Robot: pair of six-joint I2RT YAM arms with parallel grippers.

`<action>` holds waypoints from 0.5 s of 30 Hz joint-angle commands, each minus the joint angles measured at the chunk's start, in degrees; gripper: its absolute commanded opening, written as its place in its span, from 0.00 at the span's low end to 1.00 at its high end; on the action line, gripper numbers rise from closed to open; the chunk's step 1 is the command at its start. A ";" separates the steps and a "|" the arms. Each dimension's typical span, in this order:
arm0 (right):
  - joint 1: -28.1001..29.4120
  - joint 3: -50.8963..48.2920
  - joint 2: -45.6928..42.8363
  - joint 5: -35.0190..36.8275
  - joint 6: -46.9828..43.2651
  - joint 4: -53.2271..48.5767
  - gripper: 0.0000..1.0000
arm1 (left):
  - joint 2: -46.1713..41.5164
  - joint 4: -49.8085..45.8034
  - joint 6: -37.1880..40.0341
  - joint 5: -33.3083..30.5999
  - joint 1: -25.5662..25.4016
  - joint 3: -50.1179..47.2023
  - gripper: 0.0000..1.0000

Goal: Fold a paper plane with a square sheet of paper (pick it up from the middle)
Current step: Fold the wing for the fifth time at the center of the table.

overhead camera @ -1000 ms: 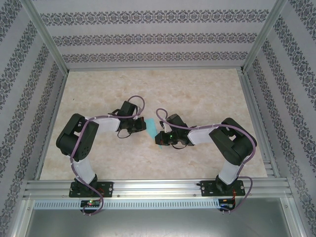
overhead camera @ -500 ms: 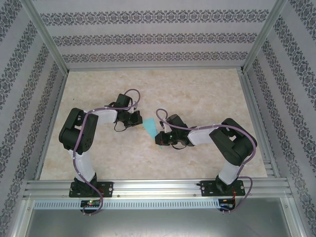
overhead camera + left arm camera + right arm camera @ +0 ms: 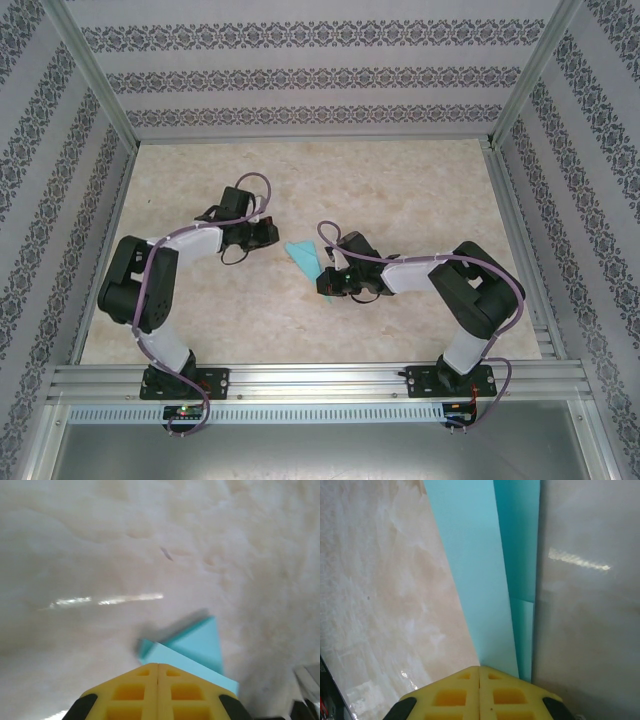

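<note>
Top external: paper plane (image 3: 302, 255) tip toward near rail

Pale marbled worktop in a papered booth
The beige, stone-look worktop (image 3: 400, 180) is hemmed at its far, left and right edges by walls (image 3: 300, 80) of grey damask stripes; aluminium rails (image 3: 320, 378) run along its near edge.
</note>
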 commanded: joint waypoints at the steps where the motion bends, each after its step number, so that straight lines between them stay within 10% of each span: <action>1: 0.87 -2.96 3.15 4.64 0.20 -14.12 0.06 | 0.01 5.04 -2.38 3.88 -3.73 -1.62 0.02; 15: 0.81 2.15 -1.99 4.17 -1.04 -16.75 0.06 | 10.44 -1.54 -1.42 -1.32 -9.13 4.11 0.00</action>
